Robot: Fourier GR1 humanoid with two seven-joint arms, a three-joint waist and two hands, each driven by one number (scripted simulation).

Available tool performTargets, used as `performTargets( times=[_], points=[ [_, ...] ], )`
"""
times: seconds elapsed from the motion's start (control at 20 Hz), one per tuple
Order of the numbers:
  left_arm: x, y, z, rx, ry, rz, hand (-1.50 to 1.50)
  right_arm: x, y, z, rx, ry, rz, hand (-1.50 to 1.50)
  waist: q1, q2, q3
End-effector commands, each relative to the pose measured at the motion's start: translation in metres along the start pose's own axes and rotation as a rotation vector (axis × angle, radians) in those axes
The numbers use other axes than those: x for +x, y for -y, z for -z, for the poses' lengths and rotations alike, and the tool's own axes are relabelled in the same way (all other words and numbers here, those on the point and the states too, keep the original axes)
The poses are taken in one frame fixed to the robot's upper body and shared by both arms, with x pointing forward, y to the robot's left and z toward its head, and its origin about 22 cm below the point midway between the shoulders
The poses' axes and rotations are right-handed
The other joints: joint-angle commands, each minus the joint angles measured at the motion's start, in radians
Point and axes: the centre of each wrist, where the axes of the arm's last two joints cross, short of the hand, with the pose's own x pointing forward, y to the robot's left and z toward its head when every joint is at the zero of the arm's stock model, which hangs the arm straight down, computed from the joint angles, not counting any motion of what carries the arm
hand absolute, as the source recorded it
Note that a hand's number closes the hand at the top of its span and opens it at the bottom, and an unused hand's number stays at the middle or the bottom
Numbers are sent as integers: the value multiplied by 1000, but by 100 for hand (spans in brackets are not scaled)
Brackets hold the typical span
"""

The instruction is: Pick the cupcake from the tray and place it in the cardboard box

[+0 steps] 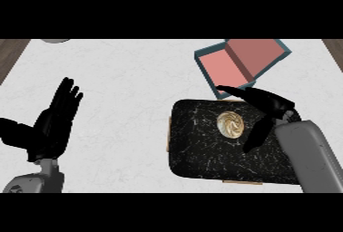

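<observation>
Hovering open beside the cupcake [230, 125]: right robot hand [268, 106].

— What sort of place is this?
— A kitchen, it seems: a white marbled counter [134, 90] with wood at its far corners, and a cupcake [230, 124] on a black tray [201, 154] at the right.

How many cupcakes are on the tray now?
1. The cupcake sits on the tray, near its upper middle, beside the right hand. None looks hidden.
</observation>
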Motion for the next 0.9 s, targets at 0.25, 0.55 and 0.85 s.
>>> performTargets(
  times=[0.25,0.55,0.85],
  points=[
    [-2,16,5,2,-6,1,0,-6,-20,25,13,-1,-26,-150,3,1,0],
    [-8,-14,-11,-4,15,-7,0,1,-29,11,13,4,-17,-150,-1,-1,0],
    [-3,-2,9,12,5,17,0,-5,-28,16,-21,90,-135,150,-2,1,0]
  ],
)
